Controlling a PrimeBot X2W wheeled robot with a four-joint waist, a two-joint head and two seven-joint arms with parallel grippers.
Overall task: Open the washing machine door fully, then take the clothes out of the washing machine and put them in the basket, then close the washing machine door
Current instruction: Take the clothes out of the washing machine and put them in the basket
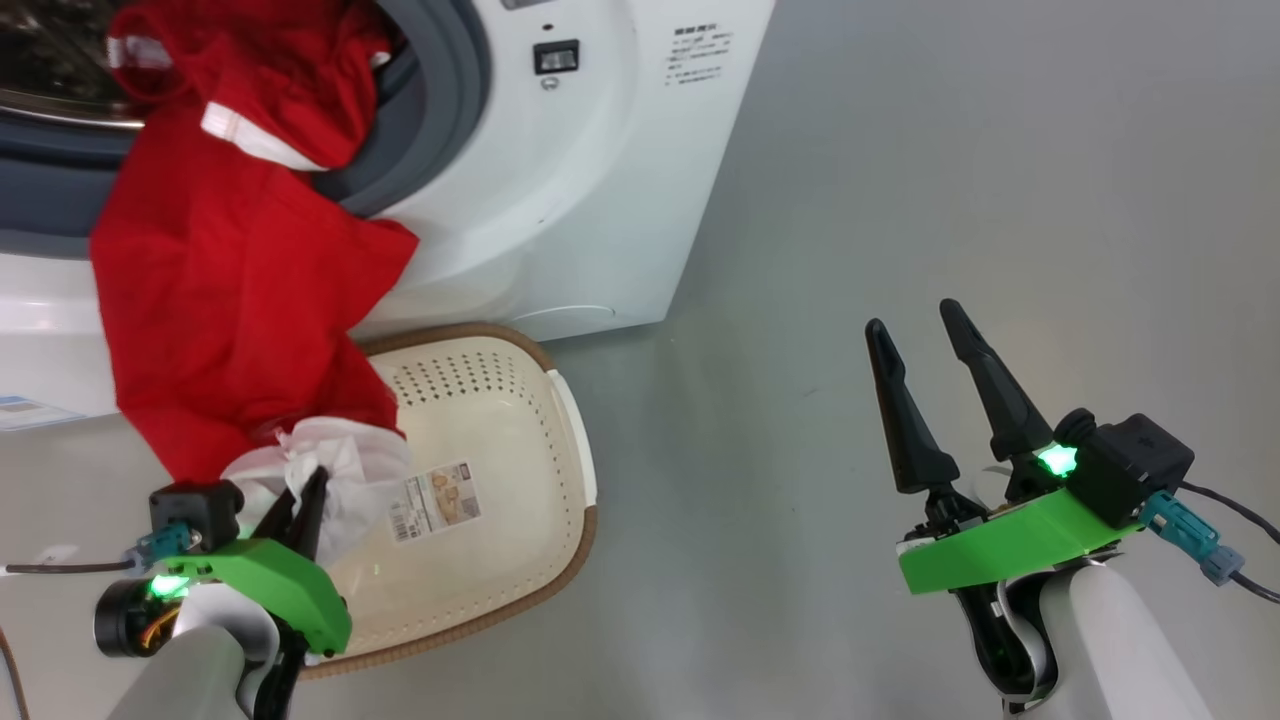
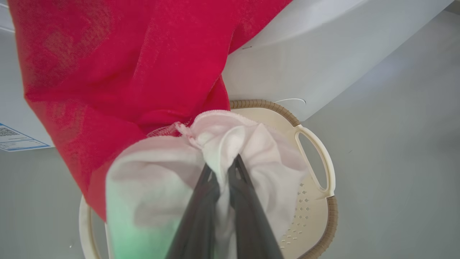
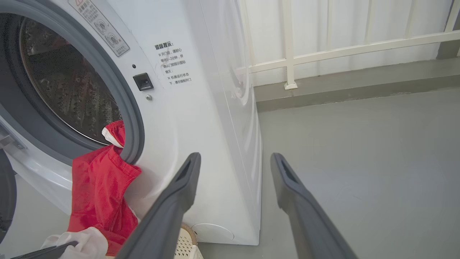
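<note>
Clothes [image 1: 230,300] are spilling from the washing machine [image 1: 560,200] at eleven o'clock, red fabric draping down to the white garment [image 1: 340,465] the left gripper [image 1: 315,478] is pinching tight above the basket [image 1: 575,420] at seven o'clock. Right gripper [image 1: 912,316] is hovering wide and empty at four o'clock. Unloading is underway; next, I'm judging, comes releasing over the basket.

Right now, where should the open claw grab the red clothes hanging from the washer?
Pinch the red clothes at the bunched fold by the white trim, coming from the right: the cloth is thick there, and the right claw is open.
</note>
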